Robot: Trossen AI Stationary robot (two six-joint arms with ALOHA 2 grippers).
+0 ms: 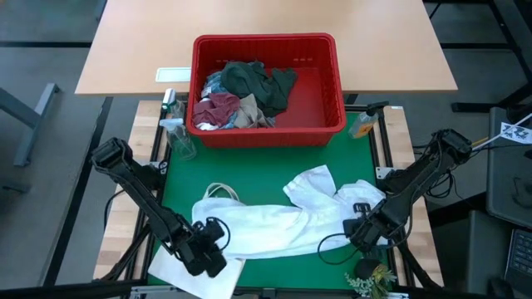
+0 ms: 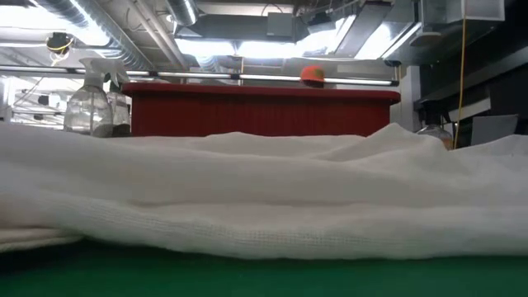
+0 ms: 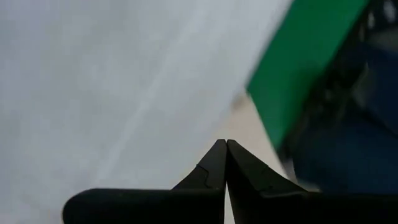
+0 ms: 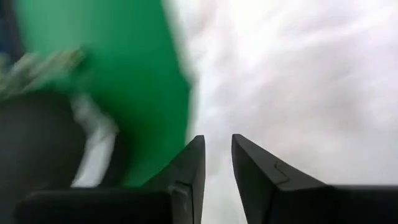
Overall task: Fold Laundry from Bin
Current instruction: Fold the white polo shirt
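A white garment [image 1: 274, 220] sprawls over the green table [image 1: 274, 162] before the red bin [image 1: 266, 87], left pincer [image 1: 208, 245] closed at its edge, right pincer [image 1: 359, 223] slightly parted.

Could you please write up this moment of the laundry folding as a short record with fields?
surface: green mat
garment being worked: white garment, spread crosswise over the mat's near half
bin: red bin at the far edge of the mat, holding dark green, maroon and pale cloth pieces
left pincer: shut, at the garment's near-left end
right pincer: at the garment's right end, fingers slightly apart; a grip cannot be told
other items: spray bottle beside the bin's left corner
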